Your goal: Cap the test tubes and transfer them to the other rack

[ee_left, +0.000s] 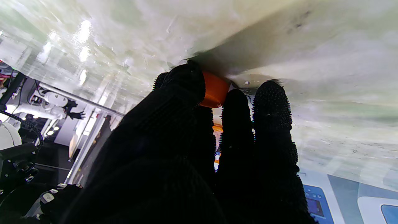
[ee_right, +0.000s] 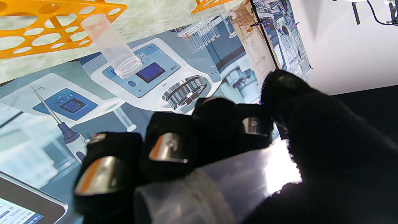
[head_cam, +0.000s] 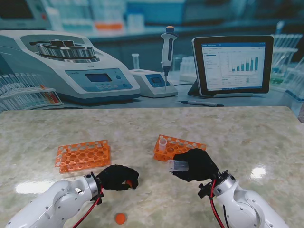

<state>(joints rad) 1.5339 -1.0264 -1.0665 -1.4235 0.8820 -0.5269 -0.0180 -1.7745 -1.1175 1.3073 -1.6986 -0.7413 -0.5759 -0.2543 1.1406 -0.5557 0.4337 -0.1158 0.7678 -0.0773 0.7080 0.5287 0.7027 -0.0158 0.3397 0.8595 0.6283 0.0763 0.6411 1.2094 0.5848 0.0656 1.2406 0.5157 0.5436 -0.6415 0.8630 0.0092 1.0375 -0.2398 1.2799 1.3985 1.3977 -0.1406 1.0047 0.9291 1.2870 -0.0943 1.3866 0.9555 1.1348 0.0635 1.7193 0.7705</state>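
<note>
So, racks: the left rack looks empty; the right rack keeps one uncapped tube.
Right hand: fingers wrapped round an uncapped tube.
Left hand: fingers pinching an orange cap on the table.
Spare cap: nearer me than those fingers.
Done: nothing capped or moved, I judge.
Unclear: the held tube's far end.

Two racks on the bench: empty rack at left, other rack at right with one tube standing in it. Loose cap nearer to me, by the left arm.
</note>
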